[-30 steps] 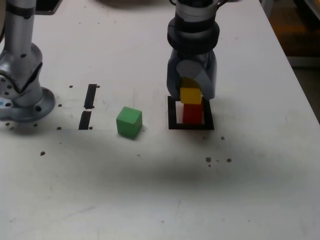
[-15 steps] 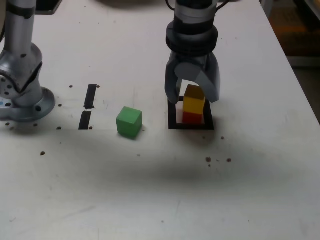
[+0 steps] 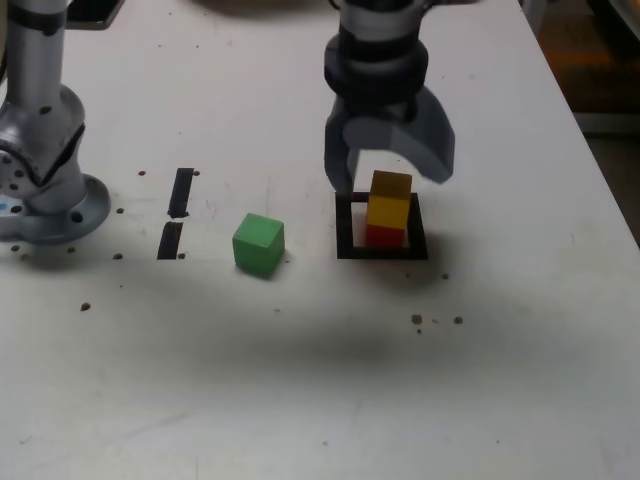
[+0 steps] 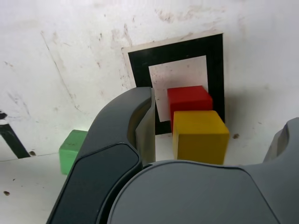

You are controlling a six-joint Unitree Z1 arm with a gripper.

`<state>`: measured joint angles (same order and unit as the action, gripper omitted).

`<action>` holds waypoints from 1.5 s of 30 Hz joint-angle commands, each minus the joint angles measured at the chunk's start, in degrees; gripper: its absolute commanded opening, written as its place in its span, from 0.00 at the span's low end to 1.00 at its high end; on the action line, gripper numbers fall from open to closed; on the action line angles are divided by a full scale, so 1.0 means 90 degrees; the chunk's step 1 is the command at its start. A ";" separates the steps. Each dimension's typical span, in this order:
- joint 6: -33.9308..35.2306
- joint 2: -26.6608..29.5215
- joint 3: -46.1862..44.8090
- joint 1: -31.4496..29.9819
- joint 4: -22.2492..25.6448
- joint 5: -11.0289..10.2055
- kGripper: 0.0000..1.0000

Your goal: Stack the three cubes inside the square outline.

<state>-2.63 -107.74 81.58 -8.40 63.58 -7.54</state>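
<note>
A yellow cube (image 3: 390, 204) rests on top of a red cube (image 3: 383, 237) inside the black square outline (image 3: 346, 230). My gripper (image 3: 388, 176) hangs just above the yellow cube, open, one finger on each side and neither touching it. The green cube (image 3: 259, 243) lies alone on the table, toward the exterior view's left of the outline. In the wrist view, the yellow cube (image 4: 201, 135) covers most of the red cube (image 4: 189, 98), the outline (image 4: 140, 65) frames them, the green cube (image 4: 72, 151) peeks past one dark finger (image 4: 117, 140).
The arm's metal base (image 3: 40, 185) stands at the exterior view's left. Two short black tape strips (image 3: 182, 192) (image 3: 170, 240) lie between it and the green cube. Small dark specks (image 3: 435, 320) dot the white table. The table's edge runs along the exterior view's right.
The gripper went from shut on the yellow cube to wide open, letting it go on the red cube, and lifted slightly. The green cube has not moved.
</note>
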 commanded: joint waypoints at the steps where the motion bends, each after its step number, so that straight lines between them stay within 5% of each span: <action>1: 0.0009 0.0265 -0.0003 0.0016 0.0076 -0.0080 0.96; 8: -0.0037 0.1211 -0.0416 0.0016 0.0499 -0.0211 0.96; 21: -0.0378 0.2278 -0.2354 -0.0275 0.0528 0.0096 1.00; 45: -0.0392 0.1542 -0.3402 -0.1001 -0.1434 0.0730 0.99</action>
<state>-6.07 -93.31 51.05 -17.22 50.90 -0.97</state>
